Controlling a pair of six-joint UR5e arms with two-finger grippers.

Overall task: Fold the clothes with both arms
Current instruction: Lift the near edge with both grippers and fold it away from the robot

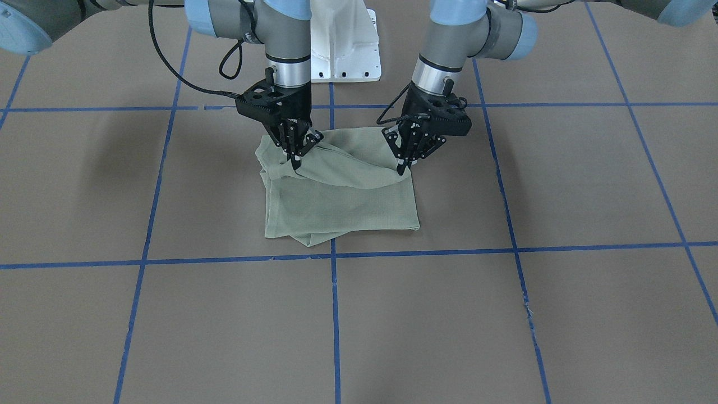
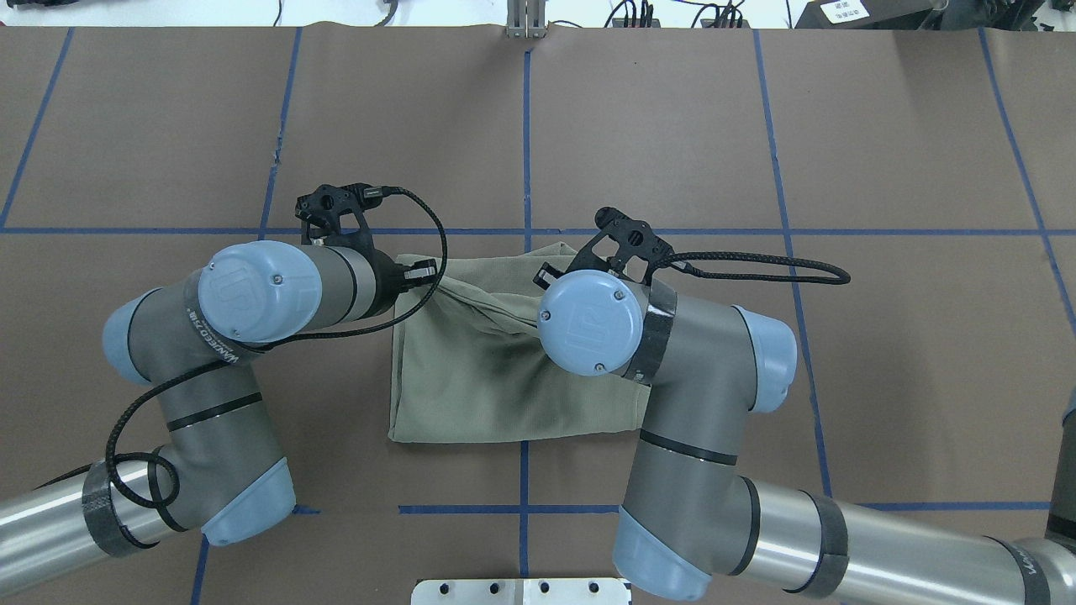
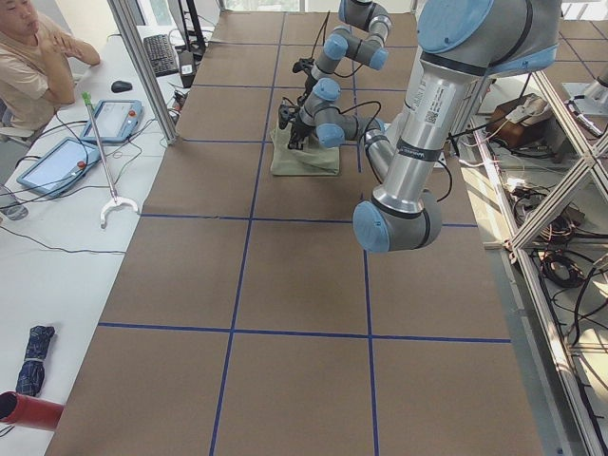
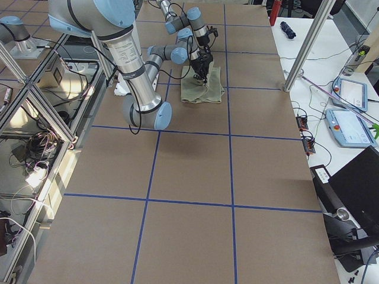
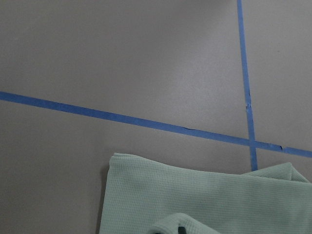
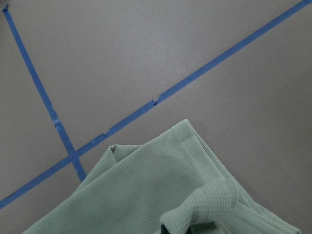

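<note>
Both hands are pinching the sage-green shirt (image 1: pixel 342 205) as it is lying on the table (image 1: pixel 168 325).
The left hand (image 1: pixel 401 167) is closing its fingers together on a raised fold at one side edge, and the right hand (image 1: pixel 295 163) is gripping the opposite edge likewise. Cloth is sagging between the two hands, while the rest is lying flat in a rough square below and beyond their fingertips.

Folded shirt (image 1: pixel 342 202), left claw (image 1: pixel 401 166), right claw (image 1: pixel 295 162) pinching
</note>
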